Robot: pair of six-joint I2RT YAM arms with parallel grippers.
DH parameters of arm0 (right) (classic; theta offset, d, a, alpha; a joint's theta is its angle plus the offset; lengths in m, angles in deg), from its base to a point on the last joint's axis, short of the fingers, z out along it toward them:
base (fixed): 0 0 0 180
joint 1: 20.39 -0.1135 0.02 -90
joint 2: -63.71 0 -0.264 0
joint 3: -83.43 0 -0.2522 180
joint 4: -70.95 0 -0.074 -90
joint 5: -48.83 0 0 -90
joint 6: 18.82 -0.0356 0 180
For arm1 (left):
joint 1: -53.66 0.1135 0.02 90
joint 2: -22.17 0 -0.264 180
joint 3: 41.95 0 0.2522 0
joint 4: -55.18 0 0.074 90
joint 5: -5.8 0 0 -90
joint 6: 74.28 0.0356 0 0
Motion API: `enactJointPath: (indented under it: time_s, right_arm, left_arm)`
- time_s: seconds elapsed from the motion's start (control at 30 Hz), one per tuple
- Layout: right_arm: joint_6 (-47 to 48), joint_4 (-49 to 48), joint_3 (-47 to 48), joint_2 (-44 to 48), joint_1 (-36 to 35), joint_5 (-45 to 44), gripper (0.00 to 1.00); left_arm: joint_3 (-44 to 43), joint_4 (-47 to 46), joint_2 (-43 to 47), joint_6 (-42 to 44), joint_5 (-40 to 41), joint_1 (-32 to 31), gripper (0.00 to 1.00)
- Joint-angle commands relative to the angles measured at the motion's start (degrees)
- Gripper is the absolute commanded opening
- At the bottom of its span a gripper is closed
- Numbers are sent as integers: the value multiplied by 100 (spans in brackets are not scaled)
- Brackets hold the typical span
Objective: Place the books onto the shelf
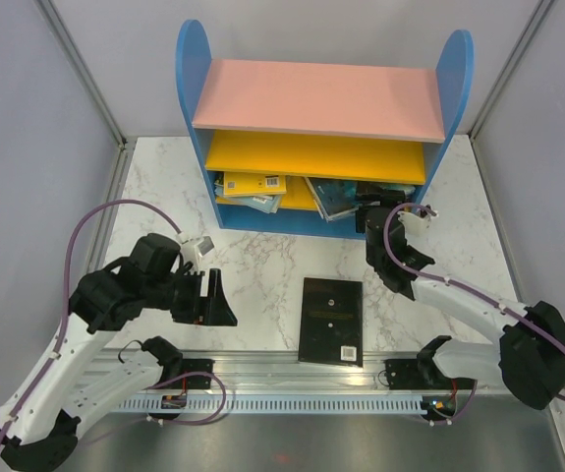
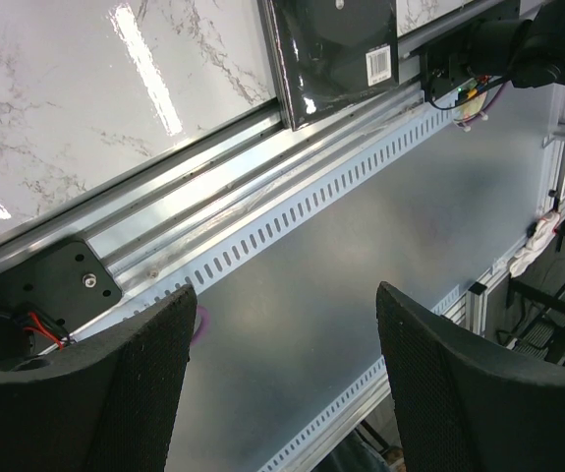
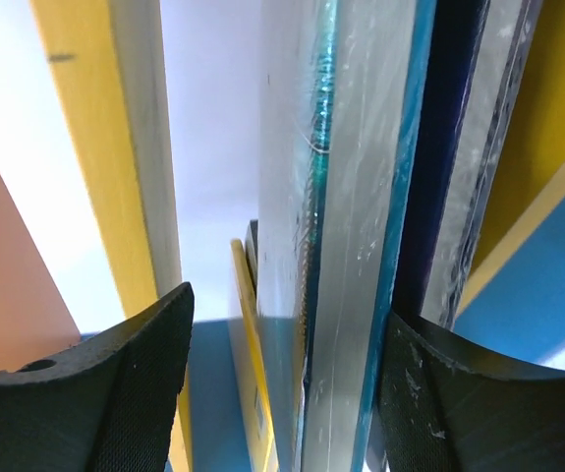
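Small bookcase with blue round-topped side panels (image 1: 191,98), a pink top board and a yellow-orange inner shelf stands at the far edge of the white marble-pattern table (image 1: 262,256). In the bookcase's lower compartment, left half, a yellow paperback (image 1: 253,183) lies askew with a paler book showing under it. In the right half, teal-covered paperbacks (image 1: 333,197) lean together. One black paperback (image 1: 331,320) lies flat on the table, well in front of the bookcase. Its barcode end points away from the bookcase, and that edge reaches the slotted aluminium rail (image 1: 262,369). The right gripper (image 1: 380,218) sits at the mouth of the bookcase's lower compartment, right half, just beside the teal books. In the right wrist view its fingers (image 3: 135,374) stand apart with book edges upright between them. A glossy teal edge (image 3: 400,197) is there, with a dark cover pressed against its far side. There is a clear gap between one pad and the stack. The other pad is close to the dark cover, contact not discernible. No clamp on anything. The left gripper (image 1: 225,298) is well away from the bookcase, raised well above the near-left table, pointing toward the black paperback but apart from it. Its fingers (image 2: 144,383) are spread wide with nothing between them. Its wrist view takes in the rail (image 2: 213,226) and a corner of the black paperback (image 2: 336,44).
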Motion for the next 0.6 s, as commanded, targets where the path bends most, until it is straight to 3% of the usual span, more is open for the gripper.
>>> enactJointPath:
  time_s: [0.0,0.13,0.17,0.2,0.4,0.57]
  right_arm:
    - [251,187,384,532,11,394,73]
    - [312,443,244,805,11,641,80]
    - [312,461,200,910,19,667,93]
    - [286,470,69,963,19,676,97]
    - [110,697,-292,1402,19,869,98]
    - [953,1443,-65,1990,19,1203,98]
  left_arm:
    - [-174,-139,71,116,-55,27,77]
    - [-174,-156,115,73,-47,27,77]
    - [-165,-156,115,72,-55,27,77]
    - [-165,-148,124,64,-47,27,77]
    - [-156,-147,159,20,-64,27,77]
    - [10,-226,150,2,-91,27,78]
